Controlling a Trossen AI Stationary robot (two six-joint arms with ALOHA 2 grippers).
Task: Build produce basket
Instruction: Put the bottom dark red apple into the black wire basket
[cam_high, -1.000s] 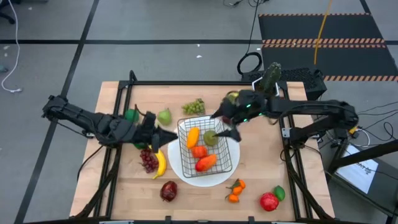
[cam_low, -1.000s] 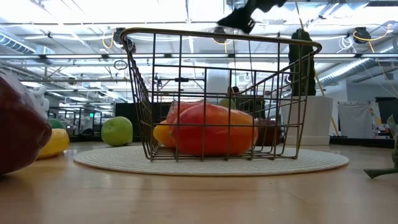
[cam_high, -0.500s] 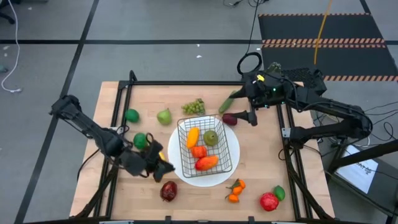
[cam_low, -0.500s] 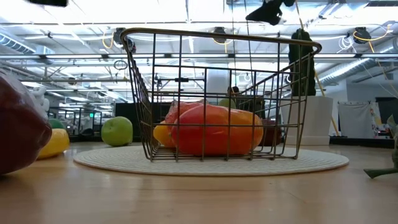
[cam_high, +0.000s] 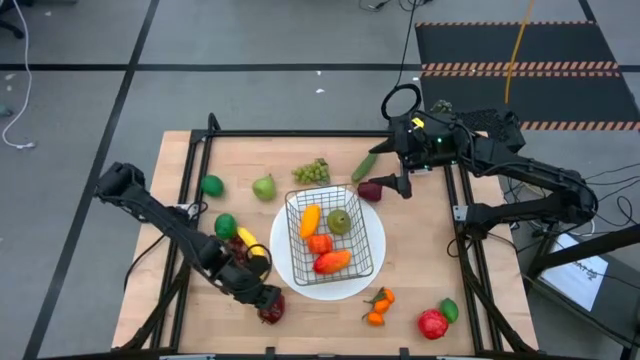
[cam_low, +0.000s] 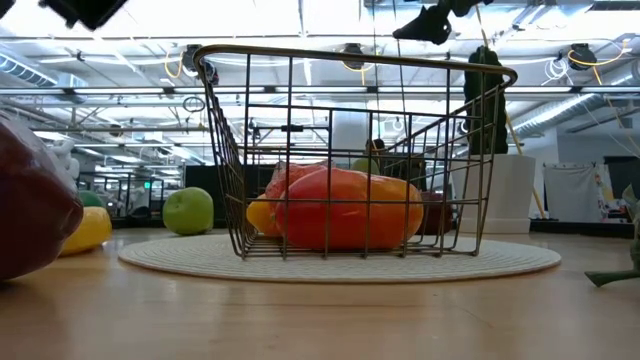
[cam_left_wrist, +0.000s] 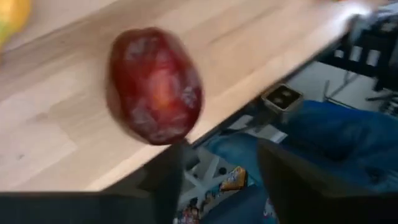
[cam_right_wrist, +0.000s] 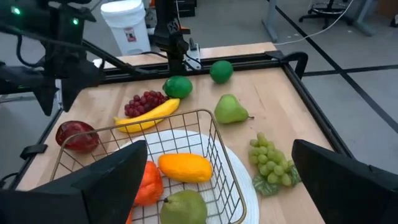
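Note:
The wire basket (cam_high: 330, 236) stands on a round white plate (cam_high: 375, 262) and holds a pear (cam_high: 340, 221), a yellow pepper (cam_high: 310, 218) and orange-red produce (cam_high: 331, 261). A dark red apple (cam_left_wrist: 155, 87) lies near the table's near edge. My left gripper (cam_high: 264, 296) slants down just short of it, open, its fingers (cam_left_wrist: 169, 177) on the near side of the apple with nothing between them. My right gripper (cam_high: 397, 186) hangs open above the table's far right, beside the plate. Its own view looks over the basket (cam_right_wrist: 155, 158).
Loose on the table are green grapes (cam_high: 312, 172), a pear (cam_high: 264, 187), three limes (cam_high: 211, 185), purple grapes (cam_high: 235, 245), a banana (cam_high: 248, 240), a cucumber (cam_high: 365, 165), tangerines (cam_high: 377, 305) and a red fruit (cam_high: 432, 323). The near table edge (cam_left_wrist: 205, 112) lies close behind the apple.
My left gripper has swung from beside the basket toward the table's near edge and down to the dark red apple, with its wrist rolling. My right gripper has drawn back from above the basket toward the far right and then kept still. The produce has barely moved.

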